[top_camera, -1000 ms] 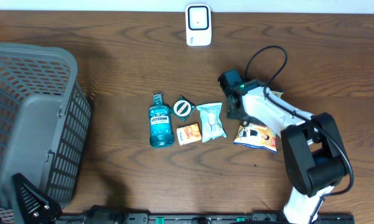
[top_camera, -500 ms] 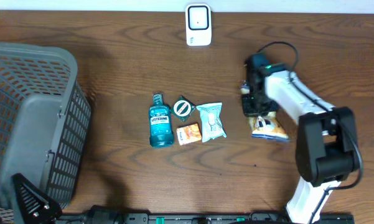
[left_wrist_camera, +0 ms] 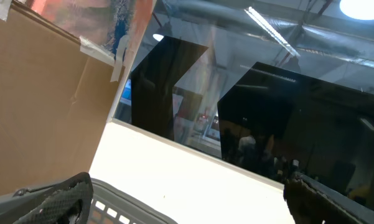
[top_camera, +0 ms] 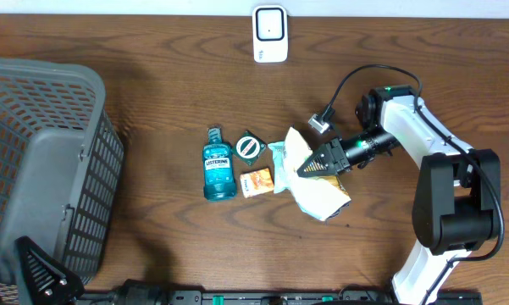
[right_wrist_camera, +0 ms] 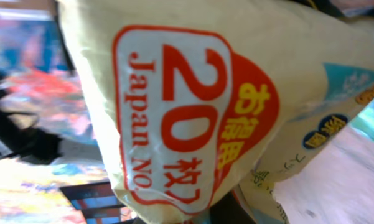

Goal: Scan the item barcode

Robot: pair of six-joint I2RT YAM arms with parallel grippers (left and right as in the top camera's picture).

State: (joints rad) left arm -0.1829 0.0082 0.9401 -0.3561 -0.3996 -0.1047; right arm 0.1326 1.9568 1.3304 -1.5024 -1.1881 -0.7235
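The right hand (top_camera: 309, 167) is gripping a cream plastic packet (top_camera: 323, 200), its fingers clenched on the upper edge. It appears to be holding the packet raised off the brown wooden desk (top_camera: 152, 93), just right of the frame's centre. In the right wrist view the packet (right_wrist_camera: 187, 112) is filling the picture and showing a red badge with printed text. No barcode is showing in either view.

From above, the packet's long axis is running diagonally from upper left to lower right. It is overlapping a pale teal pouch (top_camera: 279, 155) beneath it. Further left, a small orange box (top_camera: 257, 182), a round black-and-white disc (top_camera: 249, 146) and a blue mouthwash bottle (top_camera: 219, 165) are lying in a row.

The white box-shaped scanner (top_camera: 270, 34) is standing at the upper middle edge, up and to the left of the hand and well apart from it. The next move probably means carrying the packet that way and turning its coded face toward the scanner.

The left hand (left_wrist_camera: 193, 200) is spread wide and holding nothing. It is sitting by the grey mesh basket (top_camera: 34, 161) at the lower left, much farther from the scanner.
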